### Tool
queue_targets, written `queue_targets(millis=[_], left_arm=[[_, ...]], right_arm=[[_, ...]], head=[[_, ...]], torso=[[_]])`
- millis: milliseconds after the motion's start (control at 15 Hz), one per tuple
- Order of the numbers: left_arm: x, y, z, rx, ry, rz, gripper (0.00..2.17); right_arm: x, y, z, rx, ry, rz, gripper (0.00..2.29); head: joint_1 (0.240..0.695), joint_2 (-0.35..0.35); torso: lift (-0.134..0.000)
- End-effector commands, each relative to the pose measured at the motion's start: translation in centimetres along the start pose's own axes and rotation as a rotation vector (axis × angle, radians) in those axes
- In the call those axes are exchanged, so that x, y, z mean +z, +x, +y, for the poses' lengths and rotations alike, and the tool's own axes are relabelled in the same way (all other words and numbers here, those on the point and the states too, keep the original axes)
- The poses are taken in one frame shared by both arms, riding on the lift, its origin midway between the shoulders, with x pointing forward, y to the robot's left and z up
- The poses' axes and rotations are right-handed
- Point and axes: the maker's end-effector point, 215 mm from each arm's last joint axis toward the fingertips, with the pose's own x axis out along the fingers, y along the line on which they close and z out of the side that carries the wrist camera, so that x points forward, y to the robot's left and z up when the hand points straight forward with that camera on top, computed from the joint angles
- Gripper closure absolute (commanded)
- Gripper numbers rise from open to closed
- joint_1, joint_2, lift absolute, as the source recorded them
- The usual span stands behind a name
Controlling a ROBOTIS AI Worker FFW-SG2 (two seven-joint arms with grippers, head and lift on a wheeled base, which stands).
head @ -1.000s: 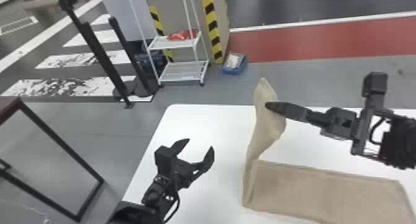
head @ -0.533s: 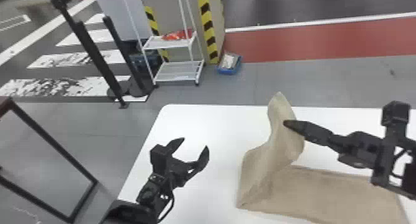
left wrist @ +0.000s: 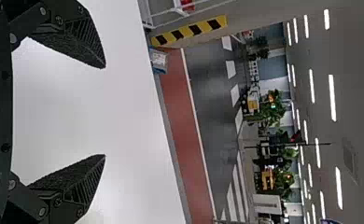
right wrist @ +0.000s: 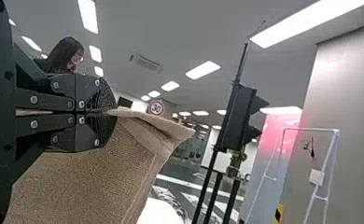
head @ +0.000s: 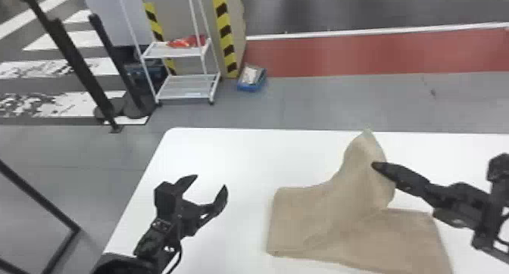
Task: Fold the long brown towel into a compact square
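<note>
Where the right gripper point(head: 375, 165) clamps it, the towel point(head: 322, 212) peaks.

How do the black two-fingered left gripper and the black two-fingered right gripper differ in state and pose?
The left gripper is open and empty, whereas the right gripper is shut on the brown cloth towel, holding part of it up. In the head view, the left gripper points mostly forward, away from the robot, while the right gripper points toward the robot's left. Both are black, with two flat fingers.
</note>
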Motion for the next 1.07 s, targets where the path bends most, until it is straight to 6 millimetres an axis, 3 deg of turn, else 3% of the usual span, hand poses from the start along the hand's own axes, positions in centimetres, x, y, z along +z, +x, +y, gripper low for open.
queue_targets(millis=[0, 400, 600, 867, 1000], left_arm=[[-0.4, -0.2, -0.3, -0.003, 0.005, 0.011, 0.23], [-1.5, -1.0, 0.1, 0.0, 0.009, 0.028, 0.23], [-2.0, -1.3, 0.4, 0.001, 0.011, 0.039, 0.23], [-2.6, -1.3, 0.4, 0.002, 0.013, 0.057, 0.23], [-2.8, -1.4, 0.5, 0.004, 0.011, 0.061, 0.23]], right_arm=[[0.0, -2.9, -1.7, -0.053, 0.033, -0.026, 1.15], [-2.4, -9.7, -5.0, -0.193, 0.086, -0.07, 1.15], [-1.5, -12.5, -5.4, -0.243, 0.06, -0.093, 1.15], [-0.3, -14.0, -4.4, -0.253, 0.063, -0.123, 1.15], [0.6, -16.2, -5.6, -0.317, 0.022, -0.117, 1.15]], head=[[0.695, 0.15], [0.695, 0.092], [0.695, 0.062], [0.695, 0.03], [0.695, 0.02]], torso=[[0.0], [0.0], [0.0], [0.0], [0.0]])
